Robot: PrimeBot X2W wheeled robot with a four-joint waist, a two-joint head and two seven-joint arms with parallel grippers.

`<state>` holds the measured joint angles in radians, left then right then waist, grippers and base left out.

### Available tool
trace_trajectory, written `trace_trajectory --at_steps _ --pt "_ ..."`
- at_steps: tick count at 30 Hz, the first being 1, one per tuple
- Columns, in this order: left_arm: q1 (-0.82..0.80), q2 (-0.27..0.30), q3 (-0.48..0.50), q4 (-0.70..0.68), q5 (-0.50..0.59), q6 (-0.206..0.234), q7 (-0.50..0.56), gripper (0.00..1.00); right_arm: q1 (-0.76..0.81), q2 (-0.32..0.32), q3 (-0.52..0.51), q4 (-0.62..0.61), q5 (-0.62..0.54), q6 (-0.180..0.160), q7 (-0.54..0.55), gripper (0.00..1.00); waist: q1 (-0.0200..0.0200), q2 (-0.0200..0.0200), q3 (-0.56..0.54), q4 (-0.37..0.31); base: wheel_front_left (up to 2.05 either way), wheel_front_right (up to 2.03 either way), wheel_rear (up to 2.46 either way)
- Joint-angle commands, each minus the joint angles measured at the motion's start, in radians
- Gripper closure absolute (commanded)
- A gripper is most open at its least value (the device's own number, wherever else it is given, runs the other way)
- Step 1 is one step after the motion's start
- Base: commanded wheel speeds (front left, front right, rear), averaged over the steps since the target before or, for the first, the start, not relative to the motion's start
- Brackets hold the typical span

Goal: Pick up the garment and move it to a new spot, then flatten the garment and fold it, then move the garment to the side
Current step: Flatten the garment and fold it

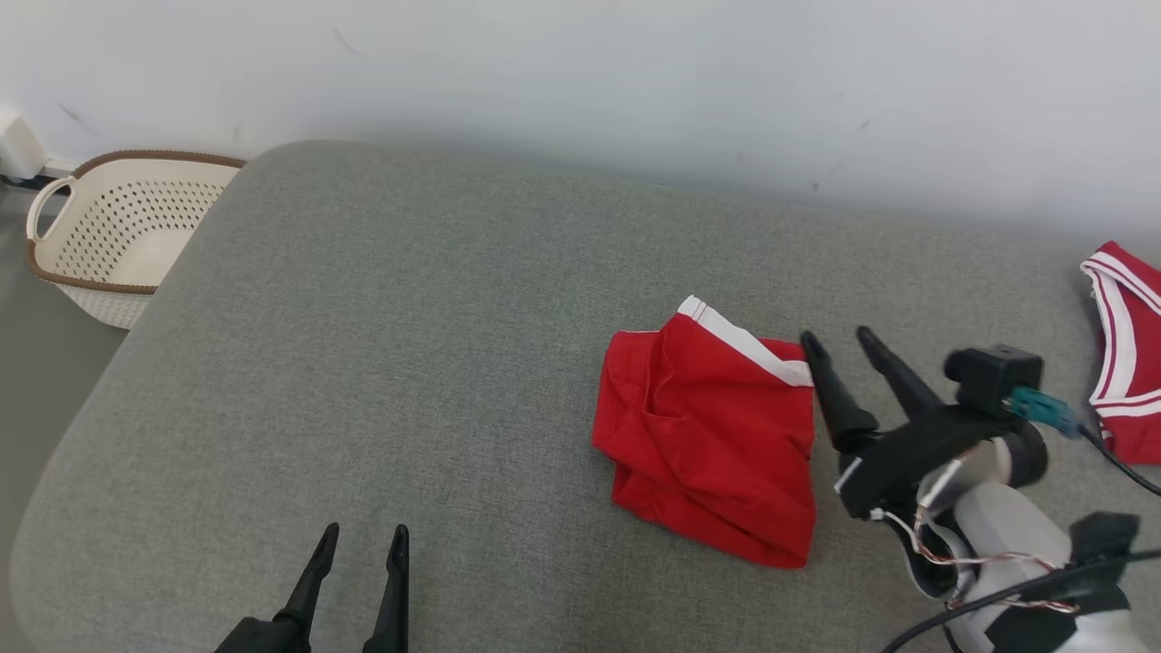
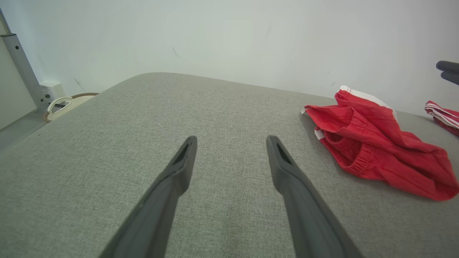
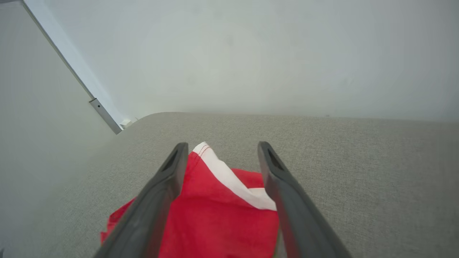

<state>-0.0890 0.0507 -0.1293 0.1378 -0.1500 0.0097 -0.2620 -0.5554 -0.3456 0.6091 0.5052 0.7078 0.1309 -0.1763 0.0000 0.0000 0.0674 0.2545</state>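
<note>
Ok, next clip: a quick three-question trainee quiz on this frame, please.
1. True or false: the right tool is shut on the red shorts.
2. What lies at the grey cushion's far right edge? A) a second red-and-white garment B) a towel C) a shoe
3. Fill in: the perforated basket stands off the cushion's ___ side.
Key: 1 false, its jaws stand open; 2 A; 3 left.

Domestic-style laundry-folding setup, possibly staged room. Evidence:
- wide grey fabric-covered cushion (image 1: 408, 363) across frame centre, bed or sofa type
- perforated cream laundry basket (image 1: 109, 227) on floor (image 1: 23, 363), upper left
- red garment (image 1: 717, 435) crumpled right of centre
- second red-and-white garment (image 1: 1125, 354) at right edge
- bare scuffed white wall (image 1: 635, 82) across top
</note>
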Motion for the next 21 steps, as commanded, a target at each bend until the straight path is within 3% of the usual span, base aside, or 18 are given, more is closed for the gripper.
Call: trace_trajectory --at_steps 1,4,12,13,14,21 --pt "0.008 0.001 0.005 -0.003 0.001 -0.003 -0.004 0.0 0.029 -0.006 -0.021 -0.009 -0.014 -0.001 -0.007 0.0 0.0 0.0 0.001 -0.002 0.0 0.0 0.0" --pt "0.007 0.0 0.006 -0.005 0.003 -0.005 -0.004 0.0 0.068 -0.022 -0.074 -0.017 -0.059 -0.001 -0.011 0.0 0.0 0.0 0.004 -0.003 0.0 0.0 0.0" --pt "0.004 0.0 0.007 -0.01 0.004 -0.006 -0.004 0.0 0.149 0.02 -0.147 -0.034 -0.138 -0.001 -0.004 0.0 0.0 0.0 0.009 -0.002 0.0 0.0 0.0" --pt "0.004 0.001 0.007 -0.01 0.003 -0.005 -0.004 0.0 0.157 0.024 -0.155 -0.034 -0.149 -0.001 -0.003 0.17 0.0 0.0 0.01 -0.002 0.0 0.0 0.0" --pt "0.004 0.0 0.005 -0.011 0.002 -0.005 -0.004 0.0 0.165 0.038 -0.169 -0.03 -0.174 -0.001 -0.006 1.0 0.0 0.0 0.011 -0.001 0.0 0.0 0.0" --pt "-0.008 0.001 -0.007 -0.011 0.0 -0.005 -0.004 0.0 0.169 0.09 -0.185 0.024 -0.235 -0.001 -0.015 1.0 0.0 0.0 0.024 0.011 0.0 0.0 0.0"
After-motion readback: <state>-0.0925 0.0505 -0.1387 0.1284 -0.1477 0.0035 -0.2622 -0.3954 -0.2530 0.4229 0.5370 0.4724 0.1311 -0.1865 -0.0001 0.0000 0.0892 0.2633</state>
